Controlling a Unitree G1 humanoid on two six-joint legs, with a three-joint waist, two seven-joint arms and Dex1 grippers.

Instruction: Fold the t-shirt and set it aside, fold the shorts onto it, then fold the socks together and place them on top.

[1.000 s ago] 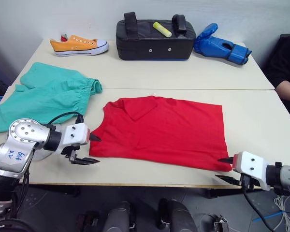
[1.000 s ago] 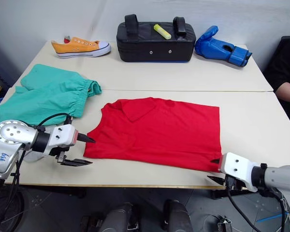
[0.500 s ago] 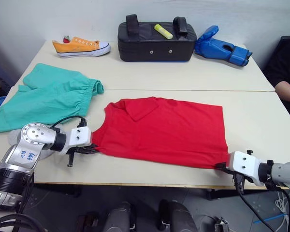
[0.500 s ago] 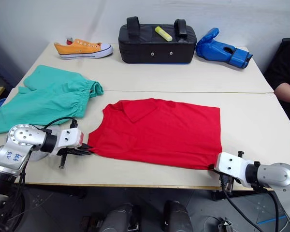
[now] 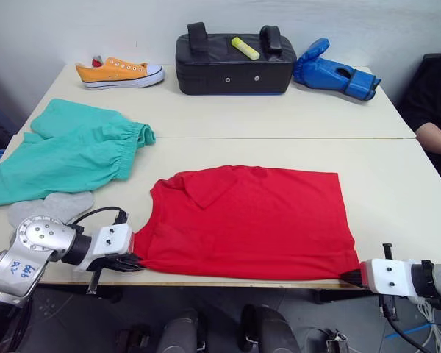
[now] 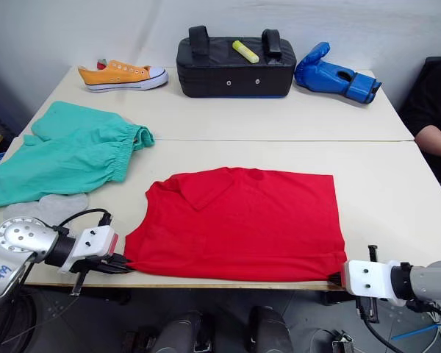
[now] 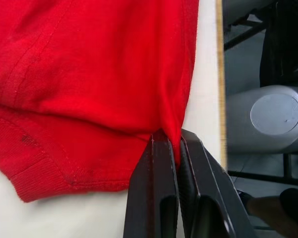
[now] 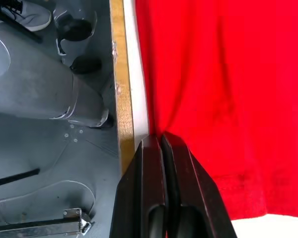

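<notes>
The t-shirt (image 5: 253, 220) is spread flat on the table (image 5: 397, 184) at its near edge, its two near corners clamped by the left gripper (image 7: 173, 144) and right gripper (image 8: 160, 141), while the shorts (image 5: 70, 147) and socks (image 5: 48, 207) are laid at the left.
</notes>
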